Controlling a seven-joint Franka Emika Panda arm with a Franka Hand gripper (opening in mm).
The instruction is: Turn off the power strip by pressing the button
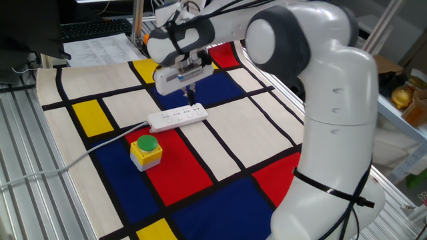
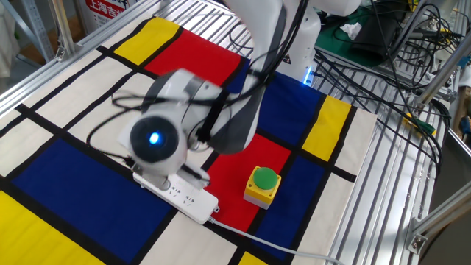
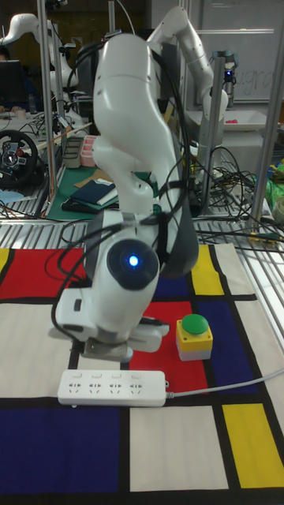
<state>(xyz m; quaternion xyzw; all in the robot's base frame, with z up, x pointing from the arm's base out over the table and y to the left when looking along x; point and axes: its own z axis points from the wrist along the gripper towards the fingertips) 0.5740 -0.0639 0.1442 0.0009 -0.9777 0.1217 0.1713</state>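
The white power strip lies on the patterned mat, its cable leaving the left end. It also shows below the arm as the power strip and the power strip. Its button is too small to make out; it would sit at the strip's right end in one fixed view. My gripper hangs a short way above that end. Its dark fingers are pressed together and point down, with nothing held. In the other two views the wrist hides the fingertips.
A yellow box with a green dome stands just in front of the strip, also seen as the yellow box and the yellow box. The strip's grey cable runs off the mat's left edge. Metal grating surrounds the mat.
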